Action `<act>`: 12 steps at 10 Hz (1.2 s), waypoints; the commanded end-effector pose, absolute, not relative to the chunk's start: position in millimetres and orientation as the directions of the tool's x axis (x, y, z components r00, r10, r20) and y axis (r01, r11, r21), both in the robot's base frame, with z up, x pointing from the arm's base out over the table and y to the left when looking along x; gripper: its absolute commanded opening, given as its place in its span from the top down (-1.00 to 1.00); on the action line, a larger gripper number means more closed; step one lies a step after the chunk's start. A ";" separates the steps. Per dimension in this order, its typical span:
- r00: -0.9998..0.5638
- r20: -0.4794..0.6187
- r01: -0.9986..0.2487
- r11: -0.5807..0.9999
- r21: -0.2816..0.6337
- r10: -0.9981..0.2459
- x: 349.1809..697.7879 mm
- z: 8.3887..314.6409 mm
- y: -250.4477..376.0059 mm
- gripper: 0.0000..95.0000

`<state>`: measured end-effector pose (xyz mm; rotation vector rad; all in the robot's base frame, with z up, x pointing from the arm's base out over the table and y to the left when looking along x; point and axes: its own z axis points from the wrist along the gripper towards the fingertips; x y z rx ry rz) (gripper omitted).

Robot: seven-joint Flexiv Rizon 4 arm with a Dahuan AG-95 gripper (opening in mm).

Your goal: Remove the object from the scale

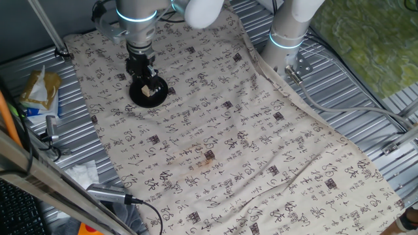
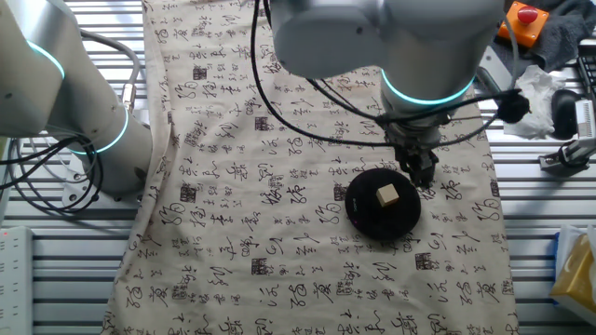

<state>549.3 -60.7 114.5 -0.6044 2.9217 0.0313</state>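
The scale [image 1: 138, 95] is a flat round black disc on the printed cloth at the upper left; in the other fixed view it [image 2: 365, 212] lies right of centre. The object, a tiny tan wooden cube [image 1: 149, 93], sits on top of the disc, also seen in the other fixed view [image 2: 388, 194]. My gripper [image 1: 146, 78] points down well above the disc and the cube, apart from both [image 2: 420, 172]. Its jaws look slightly open and hold nothing.
A brownish stain [image 1: 209, 156] marks the cloth's middle. A second arm's base [image 1: 287, 36] stands at the cloth's edge, also in the other fixed view [image 2: 88, 121]. A yellow packet [image 1: 39, 88], cables and a red-button box [image 2: 523, 19] lie off the cloth.
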 end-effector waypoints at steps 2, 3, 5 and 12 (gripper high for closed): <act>-0.906 -0.155 -0.398 0.917 -0.010 -0.395 549.0 108.8 -66.3 -0.60; -0.905 -0.155 -0.400 0.916 -0.010 -0.397 548.8 107.7 -67.4 -0.60; -0.897 -0.154 -0.419 0.908 -0.005 -0.414 548.7 102.3 -73.4 -0.60; -0.912 -0.116 -0.399 0.917 0.018 -0.394 548.1 88.5 -82.3 -0.20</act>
